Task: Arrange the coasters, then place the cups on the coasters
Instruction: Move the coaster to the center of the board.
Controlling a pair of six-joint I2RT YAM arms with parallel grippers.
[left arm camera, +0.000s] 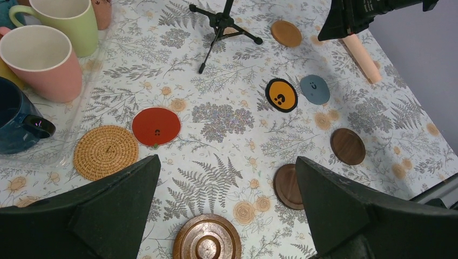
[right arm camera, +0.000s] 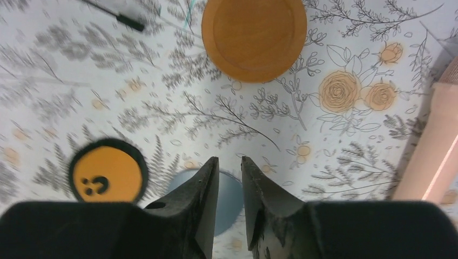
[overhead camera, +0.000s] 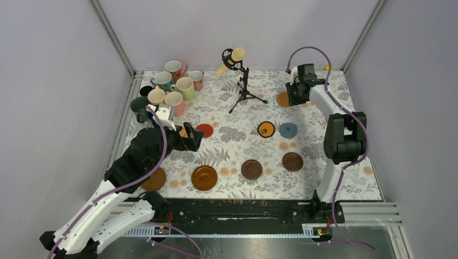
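Observation:
Several coasters lie flat on the floral cloth: a red one point(overhead camera: 204, 130) point(left arm camera: 156, 127), a black-rimmed orange one point(overhead camera: 265, 129) point(right arm camera: 108, 175), a grey-blue one point(overhead camera: 288, 130) point(right arm camera: 230, 197), two dark wooden ones point(overhead camera: 292, 162) point(overhead camera: 251, 169), a ridged brown one point(overhead camera: 204, 177) point(left arm camera: 207, 237) and a woven tan one point(left arm camera: 106, 151). The cups point(overhead camera: 170, 89) stand bunched at the back left, none on a coaster. My left gripper point(overhead camera: 194, 137) point(left arm camera: 227, 158) hangs wide open above bare cloth near the red coaster. My right gripper point(overhead camera: 296, 91) point(right arm camera: 229, 159) hovers by a tan wooden coaster point(right arm camera: 254, 38), jaws narrowly apart, holding nothing.
A cream microphone point(overhead camera: 232, 56) on a black tripod stand point(overhead camera: 246, 89) stands at the back centre. A pink cylindrical handle point(right arm camera: 432, 145) juts beside my right gripper. Another brown coaster point(overhead camera: 154, 179) is partly under my left arm. Grey walls close in the table point(overhead camera: 356, 178).

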